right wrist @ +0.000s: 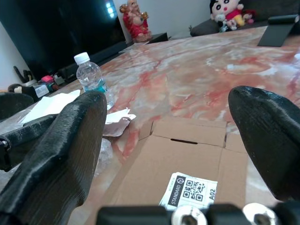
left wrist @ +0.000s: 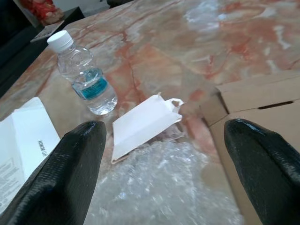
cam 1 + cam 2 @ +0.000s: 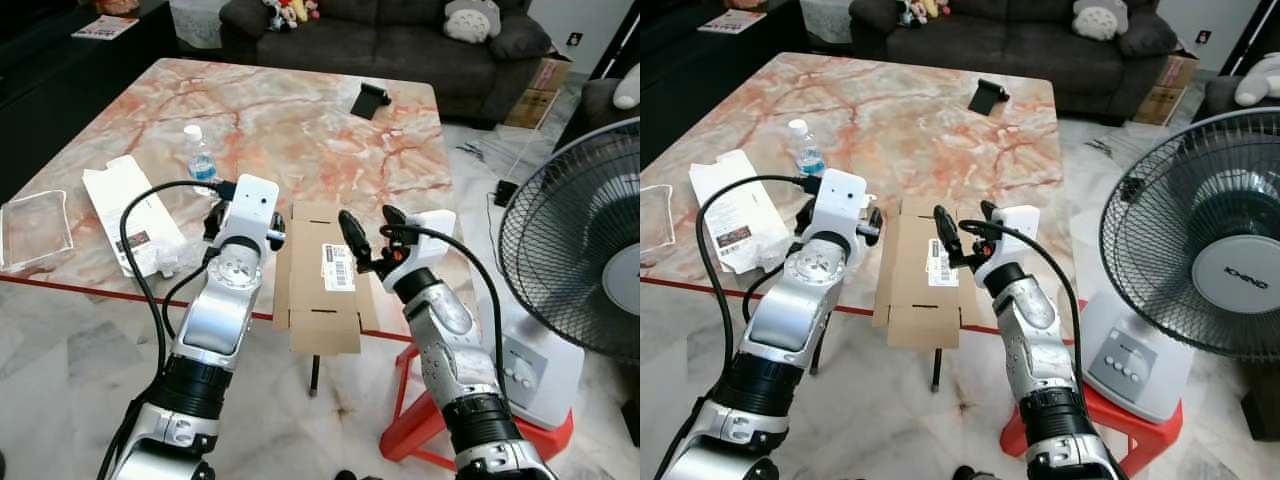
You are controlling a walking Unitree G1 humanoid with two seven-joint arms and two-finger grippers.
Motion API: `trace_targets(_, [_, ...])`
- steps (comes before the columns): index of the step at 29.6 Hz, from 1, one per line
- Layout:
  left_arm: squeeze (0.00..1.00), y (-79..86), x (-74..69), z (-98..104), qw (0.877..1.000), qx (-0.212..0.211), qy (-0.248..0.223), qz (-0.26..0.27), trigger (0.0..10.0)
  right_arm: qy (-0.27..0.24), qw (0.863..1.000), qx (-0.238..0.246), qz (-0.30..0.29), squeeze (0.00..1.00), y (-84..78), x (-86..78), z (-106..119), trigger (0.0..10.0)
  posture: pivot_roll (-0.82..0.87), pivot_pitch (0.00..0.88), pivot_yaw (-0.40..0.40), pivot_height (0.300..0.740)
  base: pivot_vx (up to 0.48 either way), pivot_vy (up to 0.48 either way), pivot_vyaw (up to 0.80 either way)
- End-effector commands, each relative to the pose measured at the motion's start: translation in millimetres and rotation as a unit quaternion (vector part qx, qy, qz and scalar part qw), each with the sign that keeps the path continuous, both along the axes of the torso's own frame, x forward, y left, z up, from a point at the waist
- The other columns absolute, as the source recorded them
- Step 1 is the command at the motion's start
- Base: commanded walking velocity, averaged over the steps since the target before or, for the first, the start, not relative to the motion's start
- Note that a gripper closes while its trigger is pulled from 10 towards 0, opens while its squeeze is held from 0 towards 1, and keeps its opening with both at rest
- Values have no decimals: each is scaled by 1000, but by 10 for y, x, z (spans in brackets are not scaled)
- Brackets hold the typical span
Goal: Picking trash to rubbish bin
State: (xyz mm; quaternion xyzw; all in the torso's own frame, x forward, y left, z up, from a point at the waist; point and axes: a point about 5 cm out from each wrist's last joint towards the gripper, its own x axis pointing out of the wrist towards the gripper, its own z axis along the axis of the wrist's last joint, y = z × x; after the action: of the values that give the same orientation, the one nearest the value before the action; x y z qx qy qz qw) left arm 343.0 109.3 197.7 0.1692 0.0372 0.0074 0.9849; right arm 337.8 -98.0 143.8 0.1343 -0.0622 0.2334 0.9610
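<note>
Marble table (image 3: 300, 110) before a dark sofa (image 3: 400, 40), flattened cardboard box (image 3: 325, 280) overhanging its near edge, right gripper (image 3: 368, 232) spread open above it, left gripper (image 3: 215, 215) beside it, water bottle (image 3: 201, 155), white carton (image 3: 125, 210), fan (image 3: 580, 255) at right

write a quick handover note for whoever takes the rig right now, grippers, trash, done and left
Left gripper: open, empty, hovering above the marble table's near edge, over crumpled white paper and clear bubble wrap.
Right gripper: open, empty, over the flattened brown cardboard box that overhangs the table's near edge.
Also on the table: small clear water bottle with a blue label, flattened white carton, clear plastic bag at the left edge.
Done: nothing picked yet.
Left: grasp each trash piece and carry it to a bin.
</note>
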Motion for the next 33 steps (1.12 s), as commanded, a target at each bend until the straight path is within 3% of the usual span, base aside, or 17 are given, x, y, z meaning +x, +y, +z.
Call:
trace_targets(1, [0,-7,-36,0,1000,8,3,0,10000,-5,1000,2,0,0,-15,-6,37,10000,-109,97,-63,740,0,0,0])
trace_targets(10, [0,25,-115,-211,999,-7,49,6,10000,-5,1000,2,7,0,12,-16,40,10000,-111,80,-63,740,0,0,0])
trace_targets(19, [0,7,-136,-296,997,-10,71,5,10000,-5,1000,0,16,0,33,-13,44,10000,-109,73,-70,740,0,0,0])
trace_targets(20, [0,0,-133,-302,997,-12,73,4,5451,-6,1000,-1,17,0,32,-8,50,10000,-109,77,-72,740,0,0,0])
trace_targets(21, [0,0,-133,-302,997,-12,73,4,5451,-6,1000,-1,17,0,32,-8,50,10000,-109,77,-72,740,0,0,0])
trace_targets(22, [0,-2,-133,-307,997,-12,74,4,588,-6,1000,-1,17,0,31,-6,52,10000,-110,80,-73,740,0,0,0])
trace_targets(23, [0,-3,-132,-317,997,-12,77,5,0,-6,1000,-2,17,0,27,-1,56,10000,-111,82,-75,740,0,0,0])
trace_targets(33, [0,21,-135,-341,996,-5,86,13,0,-1,1000,-1,21,0,32,-5,41,10000,-106,94,-78,740,0,0,0])
